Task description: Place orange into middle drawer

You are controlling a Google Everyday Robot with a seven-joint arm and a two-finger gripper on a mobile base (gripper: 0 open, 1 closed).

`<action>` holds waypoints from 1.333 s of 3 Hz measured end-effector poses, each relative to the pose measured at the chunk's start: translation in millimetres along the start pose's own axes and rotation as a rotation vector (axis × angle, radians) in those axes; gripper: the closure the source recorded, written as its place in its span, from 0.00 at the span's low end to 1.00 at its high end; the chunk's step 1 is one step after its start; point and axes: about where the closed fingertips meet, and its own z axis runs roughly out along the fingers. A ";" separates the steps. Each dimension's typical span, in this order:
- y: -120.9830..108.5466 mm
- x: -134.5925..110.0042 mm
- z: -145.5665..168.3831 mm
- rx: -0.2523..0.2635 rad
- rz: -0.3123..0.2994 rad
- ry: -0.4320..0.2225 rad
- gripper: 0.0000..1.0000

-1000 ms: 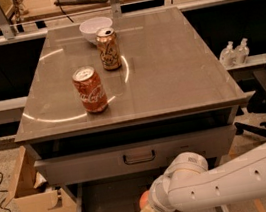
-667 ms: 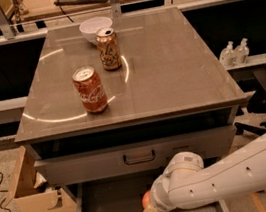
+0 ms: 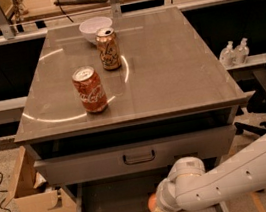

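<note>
One tool, on the arm entering from 3 o'clock, sits low inside the open middle drawer, below the table. It is closed on the orange, which shows at the tool's 9 o'clock edge. Judgement: the fruit hangs just over the drawer floor, right of centre. Release calls for only a short, straight descent.

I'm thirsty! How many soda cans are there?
2. The red cola can stands front-left on the tabletop; the orange-brown can stands behind it, beside the white bowl. The gripper is low over the open drawer, by the orange.
</note>
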 end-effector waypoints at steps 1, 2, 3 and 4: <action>3.3 13.1 34.4 -0.033 -0.056 0.000 1.00; 10.4 18.8 63.0 -0.064 -0.086 -0.002 1.00; 16.3 24.8 82.7 -0.082 -0.092 -0.006 1.00; 16.1 22.9 78.4 -0.082 -0.091 -0.006 1.00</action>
